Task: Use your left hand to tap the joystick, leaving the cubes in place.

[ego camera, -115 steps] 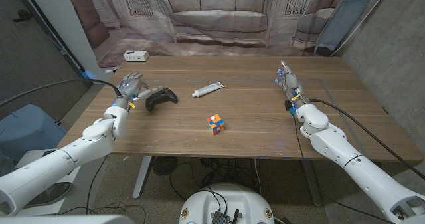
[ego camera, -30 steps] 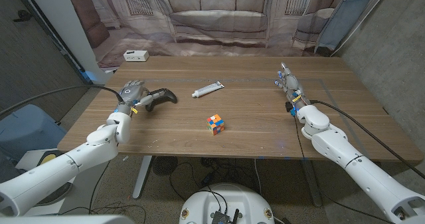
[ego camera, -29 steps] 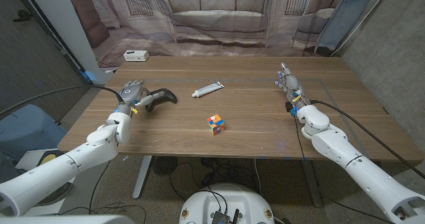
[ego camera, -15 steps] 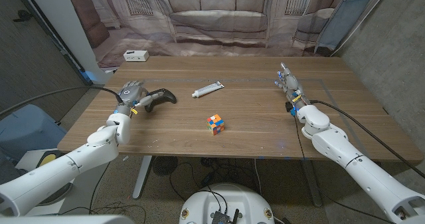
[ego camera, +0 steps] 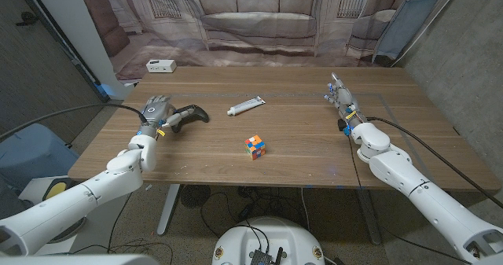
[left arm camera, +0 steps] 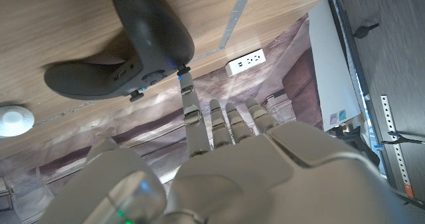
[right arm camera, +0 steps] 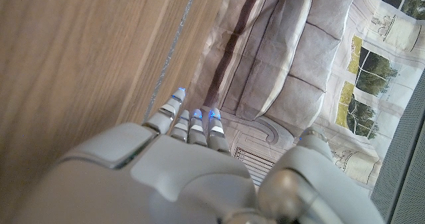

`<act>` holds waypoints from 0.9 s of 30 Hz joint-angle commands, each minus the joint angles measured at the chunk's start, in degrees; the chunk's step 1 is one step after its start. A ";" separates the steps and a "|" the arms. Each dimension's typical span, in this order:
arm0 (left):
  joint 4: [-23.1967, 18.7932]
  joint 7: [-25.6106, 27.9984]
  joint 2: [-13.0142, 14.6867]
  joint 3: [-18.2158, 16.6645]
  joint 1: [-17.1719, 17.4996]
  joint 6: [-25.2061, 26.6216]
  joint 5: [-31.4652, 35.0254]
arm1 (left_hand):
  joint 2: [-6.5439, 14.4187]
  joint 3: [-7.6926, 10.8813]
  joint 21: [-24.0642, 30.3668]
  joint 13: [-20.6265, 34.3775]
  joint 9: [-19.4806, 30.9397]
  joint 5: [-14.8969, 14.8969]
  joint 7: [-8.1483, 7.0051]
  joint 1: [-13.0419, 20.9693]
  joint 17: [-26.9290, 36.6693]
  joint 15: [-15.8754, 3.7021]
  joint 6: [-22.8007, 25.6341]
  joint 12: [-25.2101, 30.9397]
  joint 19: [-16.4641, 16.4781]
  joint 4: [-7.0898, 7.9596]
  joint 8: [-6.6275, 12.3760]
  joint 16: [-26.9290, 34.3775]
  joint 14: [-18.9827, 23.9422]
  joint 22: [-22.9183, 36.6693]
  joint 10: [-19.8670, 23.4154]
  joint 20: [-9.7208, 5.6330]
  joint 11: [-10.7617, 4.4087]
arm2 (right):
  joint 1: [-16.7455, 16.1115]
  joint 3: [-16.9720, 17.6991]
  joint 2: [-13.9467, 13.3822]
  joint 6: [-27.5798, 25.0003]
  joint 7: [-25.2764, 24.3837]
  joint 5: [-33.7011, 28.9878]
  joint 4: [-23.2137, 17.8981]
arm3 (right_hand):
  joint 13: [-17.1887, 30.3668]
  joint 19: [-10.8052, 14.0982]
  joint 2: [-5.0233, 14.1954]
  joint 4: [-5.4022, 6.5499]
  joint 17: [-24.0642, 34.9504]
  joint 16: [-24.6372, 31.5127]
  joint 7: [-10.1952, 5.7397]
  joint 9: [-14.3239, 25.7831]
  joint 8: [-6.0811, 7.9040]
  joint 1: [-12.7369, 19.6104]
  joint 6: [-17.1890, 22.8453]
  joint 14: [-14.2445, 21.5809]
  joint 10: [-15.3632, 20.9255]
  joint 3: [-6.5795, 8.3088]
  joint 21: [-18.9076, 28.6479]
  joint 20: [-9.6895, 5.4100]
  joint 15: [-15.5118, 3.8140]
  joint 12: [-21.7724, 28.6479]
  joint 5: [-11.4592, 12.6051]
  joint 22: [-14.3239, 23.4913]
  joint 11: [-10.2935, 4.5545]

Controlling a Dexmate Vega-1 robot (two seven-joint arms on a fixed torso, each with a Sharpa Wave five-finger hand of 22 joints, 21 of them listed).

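Left hand [ego camera: 156, 108] holds nothing, fingers extended, one fingertip touching the joystick [ego camera: 187, 116] at the counter's [ego camera: 299, 139] left end. Keep the tap light and vertical; the cube [ego camera: 253, 145] sits well apart.

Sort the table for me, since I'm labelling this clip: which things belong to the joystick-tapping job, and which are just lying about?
Part of the job:
- left hand, fingers spread, touching the controller
- black joystick controller
- coloured cube, to be left where it is

Lying about:
- white tube
- white power strip at the far edge
- right hand, holding nothing
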 commanded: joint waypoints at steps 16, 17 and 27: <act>1.33 -1.44 -1.37 2.02 -1.33 1.39 0.34 | 0.99 0.14 0.29 0.14 0.12 0.30 0.31 0.61 0.11 -0.26 3.59 0.16 -0.31 -0.30 1.01 0.17 0.48 0.11 0.58 -0.11 -0.10 | 0.96 -0.25 -0.02 -0.18 0.87 0.33 1.52 | 0.30 -0.05 0.24 -0.24 0.11 -0.10 -0.08 0.25 -0.08 0.06 0.10 -0.10 0.08 -0.09 -0.14 0.28 0.32 -0.18 -0.12 0.20 -0.02; 1.42 -1.39 -1.28 2.09 -1.35 1.09 0.33 | 1.02 0.14 0.29 0.14 0.12 0.30 0.39 0.65 0.11 -0.36 3.83 0.20 -0.33 -0.31 1.05 0.19 0.55 0.11 0.68 -0.13 -0.07 | 0.98 -0.24 0.00 -0.23 0.87 0.39 1.51 | 0.30 -0.04 0.23 -0.24 0.11 -0.10 -0.10 0.25 -0.09 0.05 0.07 -0.09 0.10 -0.10 -0.14 0.29 0.33 -0.17 -0.12 0.21 0.00; 1.84 -1.02 -1.60 2.59 -1.57 1.40 0.67 | 1.30 0.16 0.27 0.13 0.12 0.27 0.79 0.93 0.11 -0.44 5.41 0.17 -0.39 -0.40 1.30 0.19 0.66 0.11 0.76 -0.16 -0.44 | 0.97 -0.21 -0.13 -0.49 0.64 0.36 1.18 | 0.31 -0.08 0.24 -0.25 0.12 -0.10 -0.13 0.25 -0.08 0.02 0.11 -0.10 0.05 -0.13 -0.14 0.28 0.39 -0.19 -0.12 0.21 -0.06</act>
